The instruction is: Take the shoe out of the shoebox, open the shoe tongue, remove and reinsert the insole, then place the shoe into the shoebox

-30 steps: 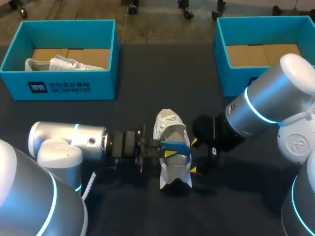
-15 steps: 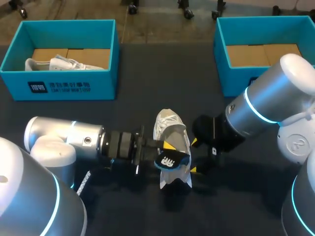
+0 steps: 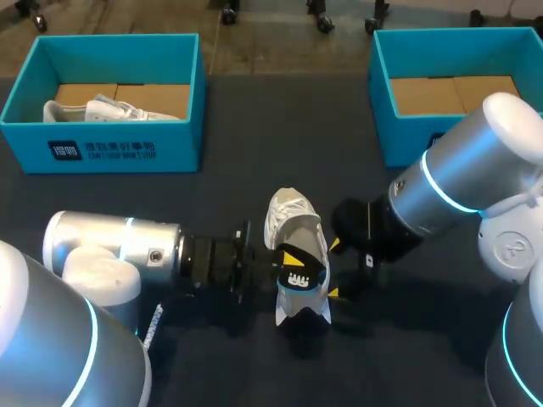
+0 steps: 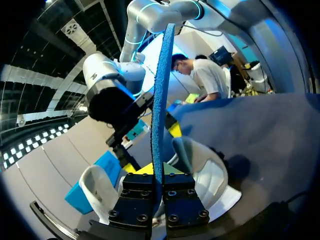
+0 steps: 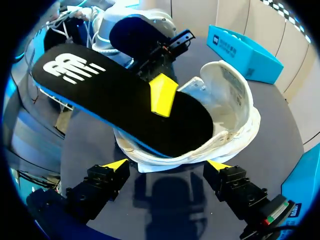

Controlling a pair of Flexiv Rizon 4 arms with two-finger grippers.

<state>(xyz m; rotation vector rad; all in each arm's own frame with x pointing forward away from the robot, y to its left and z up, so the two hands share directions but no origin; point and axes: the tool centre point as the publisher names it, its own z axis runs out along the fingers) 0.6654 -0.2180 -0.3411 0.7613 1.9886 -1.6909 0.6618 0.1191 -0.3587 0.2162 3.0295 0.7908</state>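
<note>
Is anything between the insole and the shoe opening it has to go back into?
Nothing visible does. The insole, clamped in the left jaws, hangs right over the shoe, whose opening lies bare beneath it; the right jaws stand open beside the shoe.

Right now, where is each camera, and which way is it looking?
Head view: above and behind, looking down on the table; left gripper and right gripper meet at the shoe.
Left wrist view: on my left wrist, looking along the left gripper, pinching the insole.
Right wrist view: on my right wrist, looking past the open right gripper.
All share shoe and insole.
</note>
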